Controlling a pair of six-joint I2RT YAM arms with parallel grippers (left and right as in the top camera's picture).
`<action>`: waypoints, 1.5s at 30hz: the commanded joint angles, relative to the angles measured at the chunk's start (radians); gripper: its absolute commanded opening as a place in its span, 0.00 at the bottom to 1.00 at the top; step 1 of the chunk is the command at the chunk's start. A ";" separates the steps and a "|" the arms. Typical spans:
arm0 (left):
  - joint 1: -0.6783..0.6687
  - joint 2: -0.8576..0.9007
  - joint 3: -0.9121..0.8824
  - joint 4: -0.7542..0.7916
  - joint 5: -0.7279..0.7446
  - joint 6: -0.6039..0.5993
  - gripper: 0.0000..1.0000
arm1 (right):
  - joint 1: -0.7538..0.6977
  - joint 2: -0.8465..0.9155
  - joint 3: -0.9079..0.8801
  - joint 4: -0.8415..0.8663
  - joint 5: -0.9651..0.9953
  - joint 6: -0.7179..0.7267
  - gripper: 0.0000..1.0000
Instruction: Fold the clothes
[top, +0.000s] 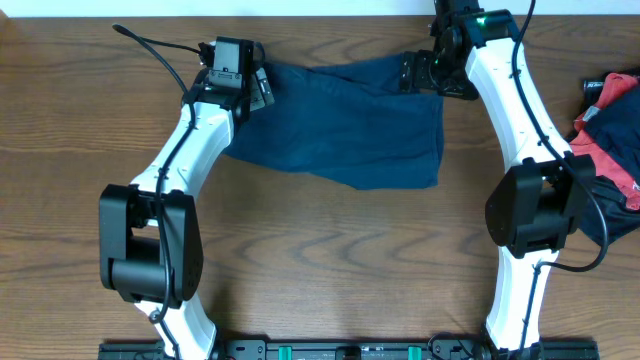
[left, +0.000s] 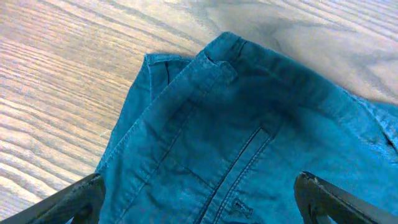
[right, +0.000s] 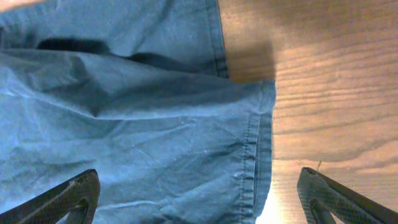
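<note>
Navy-blue plain fabric shorts (top: 350, 125) lie on a wood-grain table (top: 330, 260); wrist and overhead views reveal left gripper (left: 198, 193) and right gripper (right: 198, 190) spread wide over the cloth.

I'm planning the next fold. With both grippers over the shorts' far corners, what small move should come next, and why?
Probably move both to the left, lowering the left one toward the cloth. The left gripper and right gripper stand open over the shorts, holding nothing, and the cloth lies layered beneath them; a sideways move would clear the fold.
</note>
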 joint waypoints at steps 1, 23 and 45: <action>0.001 -0.006 0.024 -0.023 0.000 0.002 0.98 | -0.010 -0.006 0.020 -0.031 -0.005 0.011 0.99; 0.169 0.079 0.024 0.000 0.199 0.058 0.72 | 0.137 -0.007 0.020 -0.192 -0.007 -0.050 0.99; 0.175 0.157 0.026 0.050 0.254 0.066 0.77 | 0.211 -0.009 0.028 -0.217 -0.007 -0.054 0.99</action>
